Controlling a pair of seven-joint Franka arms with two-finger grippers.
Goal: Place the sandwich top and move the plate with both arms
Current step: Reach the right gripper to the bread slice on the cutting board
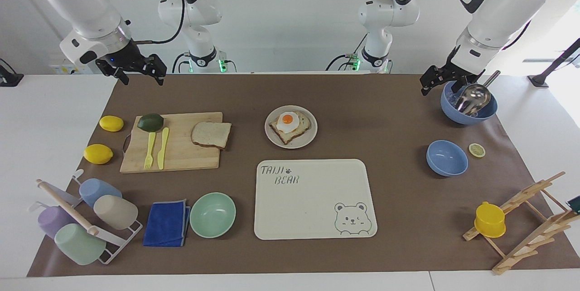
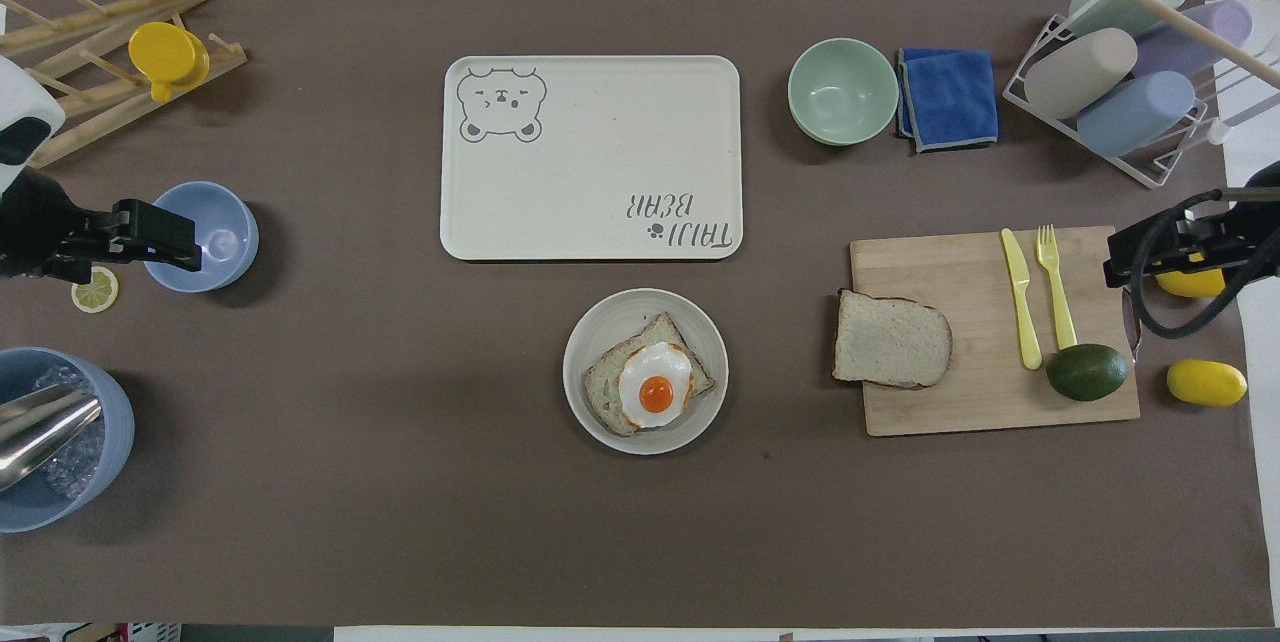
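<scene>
The sandwich top [image 1: 211, 134], a plain bread slice with a brown crust, lies on a wooden cutting board [image 1: 190, 155] at the edge toward the table's middle; it also shows in the overhead view [image 2: 890, 339]. The beige-grey plate [image 1: 272, 133] sits mid-table and carries a toasted slice with a fried egg [image 1: 290, 124]; its rim also shows from overhead [image 2: 590, 342]. My right gripper [image 1: 141, 75] hangs open and empty over the brown mat at the board's end of the table. My left gripper [image 1: 443, 86] hangs open and empty near a small empty blue bowl.
A cream bear tray [image 1: 312, 200] lies farther from the robots than the plate. On the board are a yellow fork, a knife and an avocado [image 1: 150, 122]. Two lemons, a cup rack, a blue cloth [image 1: 166, 223], a mint bowl [image 1: 213, 214], a second blue bowl [image 1: 446, 158] and a wooden rack stand around.
</scene>
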